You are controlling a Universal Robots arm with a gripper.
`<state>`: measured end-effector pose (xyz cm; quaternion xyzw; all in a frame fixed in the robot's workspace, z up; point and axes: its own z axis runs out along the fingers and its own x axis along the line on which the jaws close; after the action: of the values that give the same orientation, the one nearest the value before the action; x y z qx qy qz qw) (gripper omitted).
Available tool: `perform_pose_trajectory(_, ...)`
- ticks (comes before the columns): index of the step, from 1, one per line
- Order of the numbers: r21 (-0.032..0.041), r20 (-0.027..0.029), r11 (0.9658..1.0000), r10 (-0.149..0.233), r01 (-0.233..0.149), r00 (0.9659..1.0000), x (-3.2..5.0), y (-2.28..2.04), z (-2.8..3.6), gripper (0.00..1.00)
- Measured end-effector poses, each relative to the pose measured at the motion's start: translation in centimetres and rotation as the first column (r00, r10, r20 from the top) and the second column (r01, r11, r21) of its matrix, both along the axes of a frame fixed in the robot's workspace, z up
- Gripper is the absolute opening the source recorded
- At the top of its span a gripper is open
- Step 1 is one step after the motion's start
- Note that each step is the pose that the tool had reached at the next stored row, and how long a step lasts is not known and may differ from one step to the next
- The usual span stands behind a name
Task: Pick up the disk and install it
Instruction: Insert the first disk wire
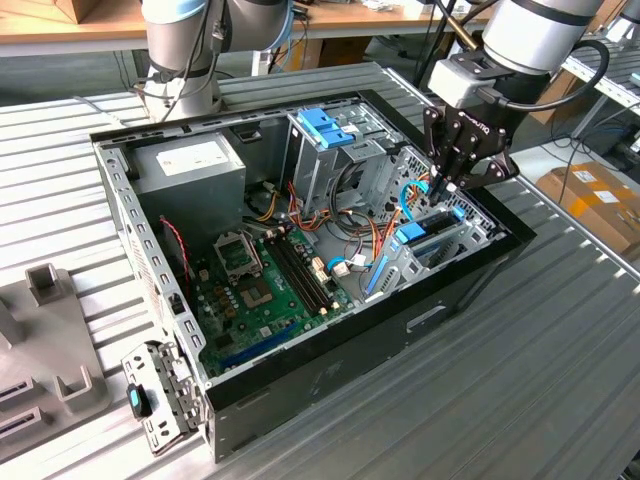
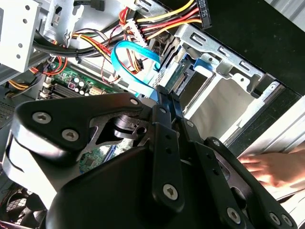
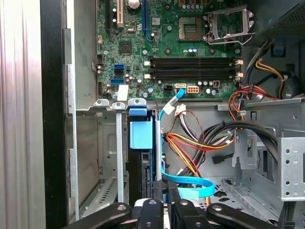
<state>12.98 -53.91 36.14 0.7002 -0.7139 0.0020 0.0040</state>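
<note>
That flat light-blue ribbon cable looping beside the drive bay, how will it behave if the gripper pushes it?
The flat light-blue ribbon cable curves loosely, so it is probably floppy and will bend aside. It looks thin, so likely light. Its curl may spring back toward the gripper.

Open computer case [image 1: 330,385] on the ribbed table [image 1: 520,380], disk in its bay.

The case sat mid-table, with the robot base [image 1: 182,80] behind it and fixture blocks [image 1: 45,285] on the table at the exterior view's left. Inside, the power supply [image 1: 190,165] filled the far corner at the exterior view's left, the motherboard [image 1: 250,290] lay on the floor before it, and the tall cage [image 1: 320,165] stood at the far side of the case. The disk stood on edge in the bay at the exterior view's right, the gripper [image 1: 440,188] just above it.
</note>
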Motion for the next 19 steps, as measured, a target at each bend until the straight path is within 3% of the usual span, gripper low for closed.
perform_pose_trajectory(5, -0.0001, 0.0032, 0.9994, 0.033, -0.033, 0.9994, -0.11, -0.05, -0.08, 0.16)
perform_pose_trajectory(10, -0.0003, 0.0069, 0.9962, 0.087, -0.087, 0.9962, -0.16, -0.09, -0.25, 0.16)
perform_pose_trajectory(19, -0.0008, 0.0073, 0.9947, 0.103, -0.103, 0.9947, -0.78, -0.09, -0.28, 0.16)
